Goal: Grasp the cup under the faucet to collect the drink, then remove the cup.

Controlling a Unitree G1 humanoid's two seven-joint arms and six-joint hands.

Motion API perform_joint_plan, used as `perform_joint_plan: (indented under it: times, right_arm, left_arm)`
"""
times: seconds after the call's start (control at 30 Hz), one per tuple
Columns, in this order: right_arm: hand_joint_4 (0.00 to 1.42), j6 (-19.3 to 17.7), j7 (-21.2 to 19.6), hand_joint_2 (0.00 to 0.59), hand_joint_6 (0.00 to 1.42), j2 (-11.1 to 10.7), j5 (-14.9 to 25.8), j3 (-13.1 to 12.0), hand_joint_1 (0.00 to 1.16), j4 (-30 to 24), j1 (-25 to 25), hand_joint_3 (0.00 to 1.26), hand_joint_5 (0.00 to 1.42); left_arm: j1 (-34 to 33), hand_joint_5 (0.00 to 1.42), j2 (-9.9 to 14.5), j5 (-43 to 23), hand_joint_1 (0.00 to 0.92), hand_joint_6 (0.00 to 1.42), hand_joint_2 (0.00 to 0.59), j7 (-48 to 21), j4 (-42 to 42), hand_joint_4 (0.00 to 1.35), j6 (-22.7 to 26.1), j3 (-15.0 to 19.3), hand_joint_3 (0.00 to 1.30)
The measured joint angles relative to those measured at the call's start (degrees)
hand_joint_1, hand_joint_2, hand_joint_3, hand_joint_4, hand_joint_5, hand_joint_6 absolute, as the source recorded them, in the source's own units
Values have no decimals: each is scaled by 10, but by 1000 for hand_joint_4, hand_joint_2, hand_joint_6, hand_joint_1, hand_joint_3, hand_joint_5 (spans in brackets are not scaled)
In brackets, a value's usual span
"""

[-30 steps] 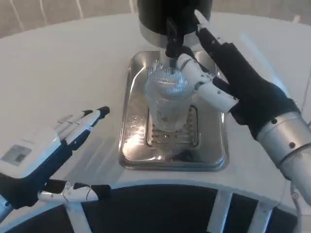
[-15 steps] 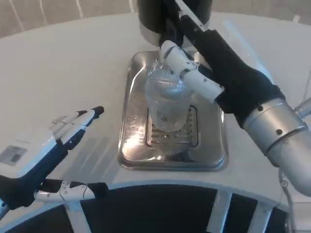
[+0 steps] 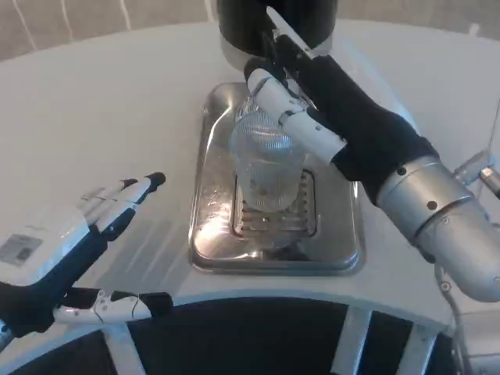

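Observation:
A clear ribbed cup (image 3: pixel 268 168) stands upright on the grate of a steel drip tray (image 3: pixel 209 234), below the black faucet of a dark drink dispenser (image 3: pixel 273 19). My right hand (image 3: pixel 324 109) reaches over the cup's top to the faucet, its fingers (image 3: pixel 285 109) lying across the tap; the tap itself is hidden behind them. It holds no cup. My left hand (image 3: pixel 74 238) hovers open at the lower left, well left of the tray, fingers spread and pointing toward the cup.
The white round table (image 3: pixel 101 101) stretches to the left and behind. Its near edge (image 3: pixel 258 293) curves just below the tray, with a dark floor and white frame bars beneath.
My right hand has moved leftward across the faucet. The left hand has barely moved. The cup has not moved.

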Motion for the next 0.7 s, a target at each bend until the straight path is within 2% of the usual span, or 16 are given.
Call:
perform_joint_plan:
  times: [0.43, 0.7]
  right_arm:
    - [0, 9, 7, 553, 0, -48, 5, 35, 9, 1, -19, 0, 0]
    - [0, 7, 12, 558, 0, -89, -32, 74, 1, -3, -32, 0, 0]
  left_arm:
    - [-1, 35, 1, -2, 80, 93, 75, -9, 1, 0, 8, 1, 17]
    - [-6, 30, 1, -4, 79, 93, 74, -18, 1, 0, 20, 1, 17]
